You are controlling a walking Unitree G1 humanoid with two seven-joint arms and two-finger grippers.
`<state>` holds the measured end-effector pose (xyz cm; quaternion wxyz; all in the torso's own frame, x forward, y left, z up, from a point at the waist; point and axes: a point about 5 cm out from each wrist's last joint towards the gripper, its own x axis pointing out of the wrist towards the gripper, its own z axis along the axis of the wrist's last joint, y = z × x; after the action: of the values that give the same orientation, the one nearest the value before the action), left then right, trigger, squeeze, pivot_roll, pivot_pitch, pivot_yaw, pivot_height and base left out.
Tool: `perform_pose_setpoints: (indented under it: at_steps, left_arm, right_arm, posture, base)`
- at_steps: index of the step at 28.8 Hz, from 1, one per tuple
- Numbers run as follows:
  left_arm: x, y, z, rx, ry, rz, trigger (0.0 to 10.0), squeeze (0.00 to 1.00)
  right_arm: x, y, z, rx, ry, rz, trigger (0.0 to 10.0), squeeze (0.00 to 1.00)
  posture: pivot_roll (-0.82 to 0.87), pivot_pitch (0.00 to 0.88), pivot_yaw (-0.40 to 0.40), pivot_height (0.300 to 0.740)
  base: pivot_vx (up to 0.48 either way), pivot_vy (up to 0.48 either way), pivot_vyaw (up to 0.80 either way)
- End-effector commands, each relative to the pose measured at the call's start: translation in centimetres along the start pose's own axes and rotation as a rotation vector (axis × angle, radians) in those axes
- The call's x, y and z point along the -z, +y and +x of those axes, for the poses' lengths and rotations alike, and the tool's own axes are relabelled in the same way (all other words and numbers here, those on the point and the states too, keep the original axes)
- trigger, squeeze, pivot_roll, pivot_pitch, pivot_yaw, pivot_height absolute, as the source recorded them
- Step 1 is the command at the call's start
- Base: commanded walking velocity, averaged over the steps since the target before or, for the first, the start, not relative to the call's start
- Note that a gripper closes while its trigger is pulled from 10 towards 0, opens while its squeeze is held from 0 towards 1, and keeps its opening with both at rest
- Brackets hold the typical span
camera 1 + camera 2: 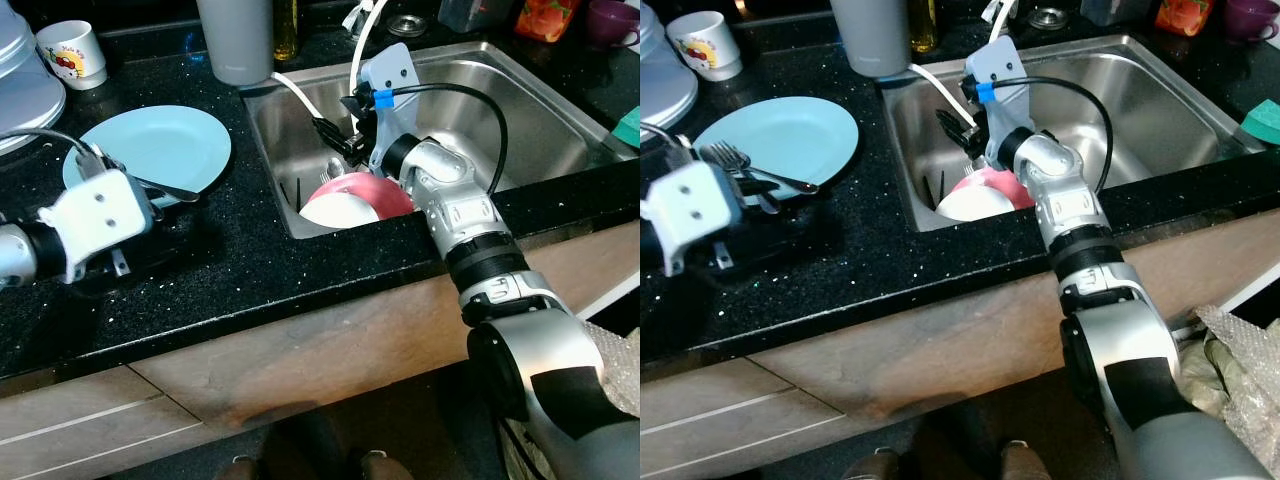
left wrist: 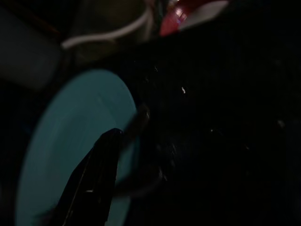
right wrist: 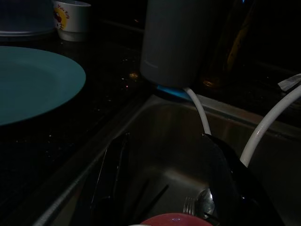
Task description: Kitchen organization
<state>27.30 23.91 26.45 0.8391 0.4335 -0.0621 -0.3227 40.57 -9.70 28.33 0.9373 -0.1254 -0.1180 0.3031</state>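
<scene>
Clearing sink (image 1: 540, 130): right gripper (image 1: 335, 135) poised above red bowl (image 1: 362, 196) and cutlery (image 3: 200, 205), jaws wide. Left gripper (image 1: 750, 190) over light-blue plate (image 1: 165, 140) on worktop (image 1: 240, 250), jaws' state unclear. Next: descend precisely, pinch one utensil.

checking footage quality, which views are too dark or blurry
Eye views: well lit and sharp, with glints on the sink. Left wrist view: very dark and blurred, plate soft. Right wrist view: dim but fairly sharp, cup readable.

Speckled black countertop (image 1: 260, 260) over wooden cabinet fronts (image 1: 300, 360), dim light.
</scene>
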Motion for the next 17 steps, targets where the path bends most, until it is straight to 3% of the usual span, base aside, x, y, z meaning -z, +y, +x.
perform_pose_setpoints:
  at_steps: [1, 6, 8, 10, 11, 13, 17]
  left_arm:
    - [0.2, -0.2, 0.4, -0.019, 0.000, 0.027, 10.0, 0.00]
    - [0.7, -0.4, 1.1, -0.057, 0.016, 0.104, 10.0, 0.00]
    - [0.9, -0.6, 1.1, -0.051, 0.030, 0.124, 10.0, 0.00]
    - [1.1, -0.7, 1.1, -0.049, 0.032, 0.129, 10.0, 0.00]
    - [1.1, -0.7, 1.1, -0.053, 0.032, 0.134, 10.0, 0.00]
    - [1.1, -0.7, 1.1, -0.057, 0.034, 0.139, 10.0, 0.00]
    - [1.1, -0.6, 1.1, -0.065, 0.033, 0.153, 10.0, 0.00]
  right_arm:
    - [0.0, 0.1, -0.1, -0.001, -0.003, 0.008, 10.0, 0.00]
    - [0.1, 0.4, -0.1, -0.019, 0.001, 0.009, 10.0, 0.00]
    - [0.3, 0.9, -0.1, -0.083, 0.023, 0.006, 10.0, 0.00]
    - [0.7, 2.1, -0.4, -0.218, 0.056, 0.034, 10.0, 0.00]
    - [1.0, 3.3, -0.8, -0.345, 0.080, 0.041, 10.0, 0.00]
    - [1.5, 4.7, -1.4, -0.470, 0.102, 0.013, 10.0, 0.00]
    - [1.9, 5.8, -1.9, -0.543, 0.118, 0.002, 10.0, 0.00]
  posture:
    - [0.06, 0.164, 0.013, 0.740]
    - [0.06, 0.163, 0.013, 0.740]
    - [0.06, 0.161, 0.014, 0.740]
    - [0.06, 0.159, 0.014, 0.740]
    - [0.06, 0.157, 0.014, 0.740]
    - [0.06, 0.155, 0.013, 0.740]
    - [0.06, 0.151, 0.011, 0.740]
  base:
    - [0.000, 0.000, 0.00]
    - [0.000, 0.000, 0.00]
    - [0.000, 0.000, 0.00]
    - [0.000, 0.000, 0.00]
    - [0.000, 0.000, 0.00]
    - [0.000, 0.000, 0.00]
    - [0.000, 0.000, 0.00]
